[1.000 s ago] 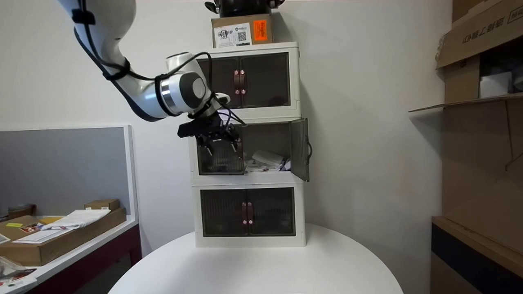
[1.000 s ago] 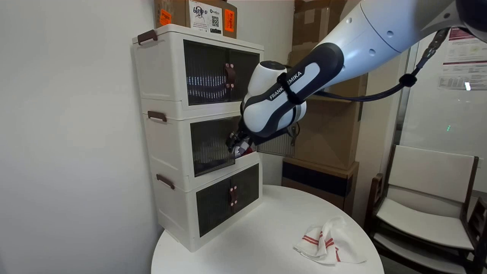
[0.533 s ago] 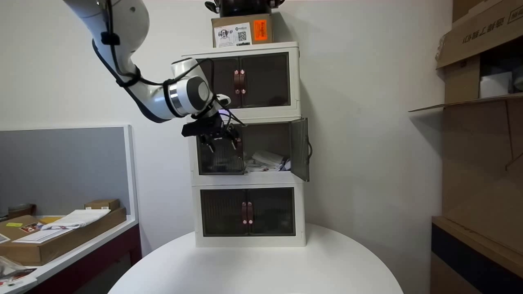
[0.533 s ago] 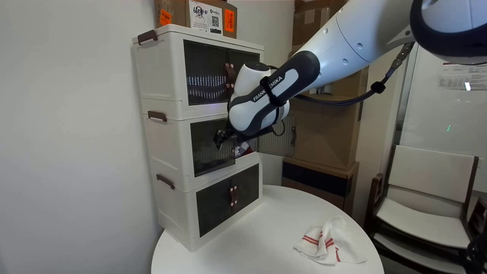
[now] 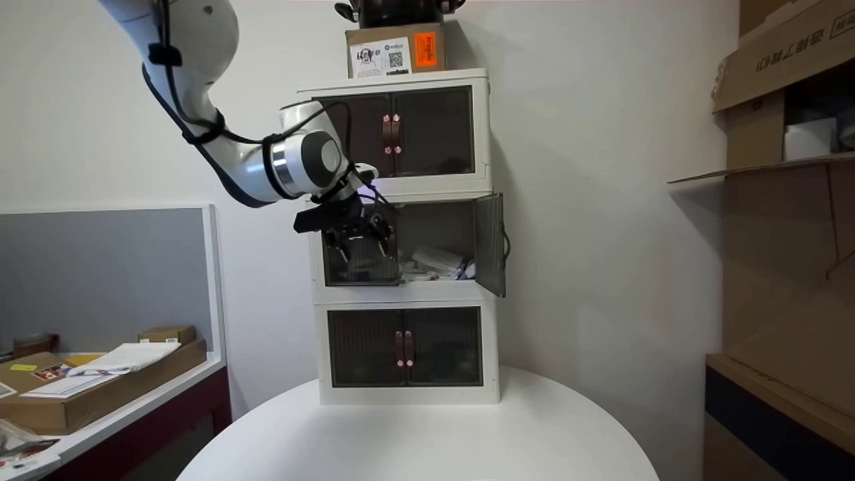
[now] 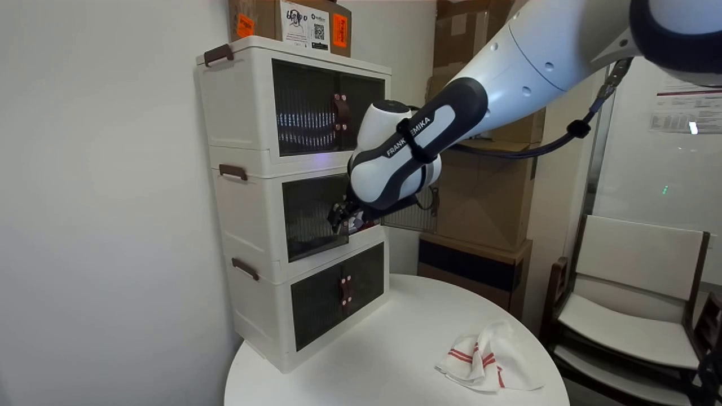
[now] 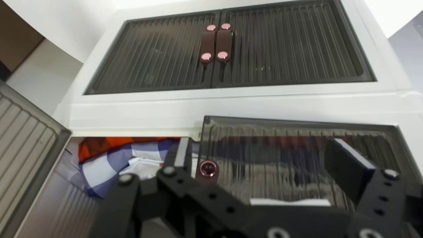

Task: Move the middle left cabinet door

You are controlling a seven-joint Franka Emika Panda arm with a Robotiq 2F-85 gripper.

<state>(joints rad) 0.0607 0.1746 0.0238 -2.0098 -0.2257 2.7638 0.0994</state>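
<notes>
The middle left cabinet door, a dark see-through ribbed leaf, shows in both exterior views (image 5: 364,272) (image 6: 310,223) and the wrist view (image 7: 297,178). It looks slightly ajar at its free edge. My gripper (image 5: 364,252) (image 6: 337,221) is open and empty in front of it, near the free edge. In the wrist view, the fingers (image 7: 261,145) stand wide apart. The left finger is beside the free edge, by the door's handle (image 7: 208,168); the right finger is over the pane. The handle's lower part is hidden behind the gripper. I cannot tell whether a finger touches the door.
The right leaf (image 5: 491,247) (image 7: 26,155) stands swung wide open. Cloths (image 5: 437,259) (image 7: 109,165) lie inside the middle tier. The top-tier doors (image 5: 431,133) are shut above the gripper. The white table (image 5: 427,441) bears the cabinet and a towel (image 6: 485,358).
My gripper moved closer to the cabinet, then drew back part of the way, and is now a little lower. The doors have not visibly moved.
</notes>
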